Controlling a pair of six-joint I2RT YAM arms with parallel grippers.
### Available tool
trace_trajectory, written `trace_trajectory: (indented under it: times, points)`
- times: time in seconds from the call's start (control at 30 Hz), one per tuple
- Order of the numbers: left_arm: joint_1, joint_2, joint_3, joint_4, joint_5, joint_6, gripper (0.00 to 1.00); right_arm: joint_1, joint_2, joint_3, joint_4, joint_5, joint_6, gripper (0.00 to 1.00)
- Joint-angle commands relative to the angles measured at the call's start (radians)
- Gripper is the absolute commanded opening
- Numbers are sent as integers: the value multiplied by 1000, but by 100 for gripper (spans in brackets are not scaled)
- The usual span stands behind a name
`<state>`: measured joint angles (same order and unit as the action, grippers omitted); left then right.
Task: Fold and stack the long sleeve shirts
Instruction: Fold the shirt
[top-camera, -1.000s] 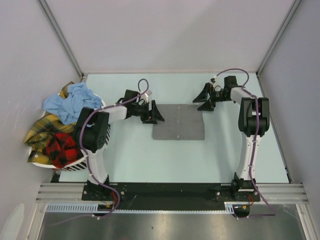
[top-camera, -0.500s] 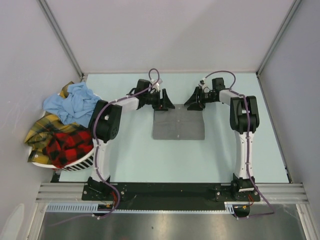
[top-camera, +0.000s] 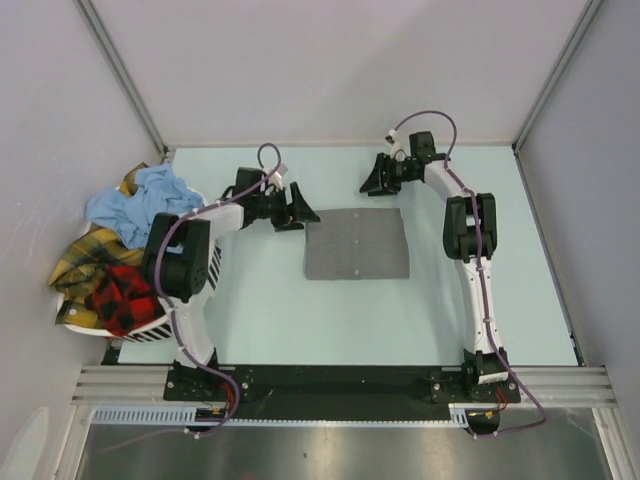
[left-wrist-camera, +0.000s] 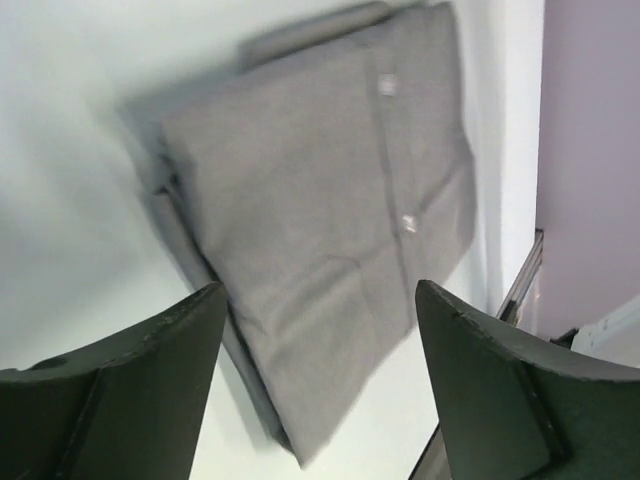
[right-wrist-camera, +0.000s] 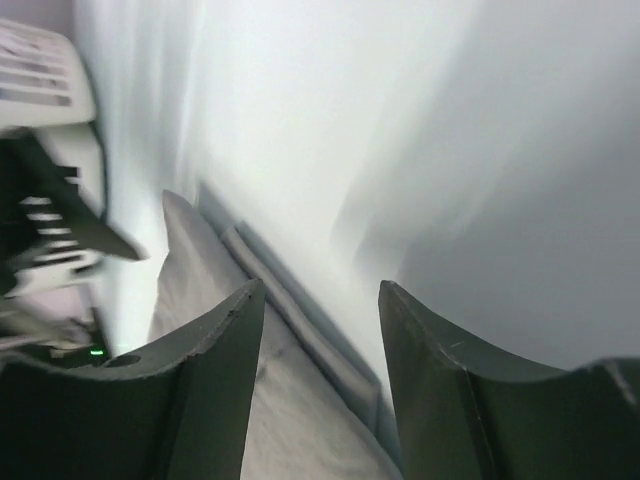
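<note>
A plain grey long sleeve shirt (top-camera: 357, 243) lies folded into a flat rectangle at the middle of the table. My left gripper (top-camera: 295, 212) hovers just off its far left corner, open and empty. In the left wrist view the grey shirt (left-wrist-camera: 320, 190) fills the space beyond the left gripper (left-wrist-camera: 320, 290). My right gripper (top-camera: 372, 185) hangs behind the shirt's far edge, jaws apart with nothing between them. The right wrist view shows the right gripper (right-wrist-camera: 320, 285) over the folded edge of the grey shirt (right-wrist-camera: 300, 400). Light blue (top-camera: 140, 205), yellow plaid (top-camera: 85, 255) and red-and-black plaid (top-camera: 115, 300) shirts are heaped at the left.
A white slotted basket (top-camera: 165, 325) at the table's left edge holds the heap of shirts. Grey walls close in the table at the back and both sides. Pale table surface (top-camera: 300, 310) lies bare in front of the grey shirt.
Both grippers have drawn back from the grey shirt's far edge: the left one leftward, the right one toward the back wall. The right jaws have narrowed. The shirt lies unmoved.
</note>
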<state>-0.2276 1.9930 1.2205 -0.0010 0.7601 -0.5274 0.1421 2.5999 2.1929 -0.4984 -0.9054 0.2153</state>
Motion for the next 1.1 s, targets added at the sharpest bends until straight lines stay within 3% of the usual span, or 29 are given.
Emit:
trace_trajectory:
  times: [0.0,0.13,0.37,0.57,0.67,1.07]
  points:
    - [0,-293,25,-74,-27,148,84,74,-79,157,-121,88,-201,55]
    - [48,-450,37,-165,-149,252,99,146,-286,-2,-138,161,-344,54]
    - [91,-599,138,-312,-389,492,99,339,-549,-411,-149,244,-461,52]
    - [224,-616,182,-428,-253,417,99,534,-650,-683,-22,376,-522,51]
    - [286,-608,171,-485,-231,391,99,585,-626,-697,27,420,-528,48]
    - [297,-675,47,-510,-248,432,100,695,-554,-683,92,540,-580,44]
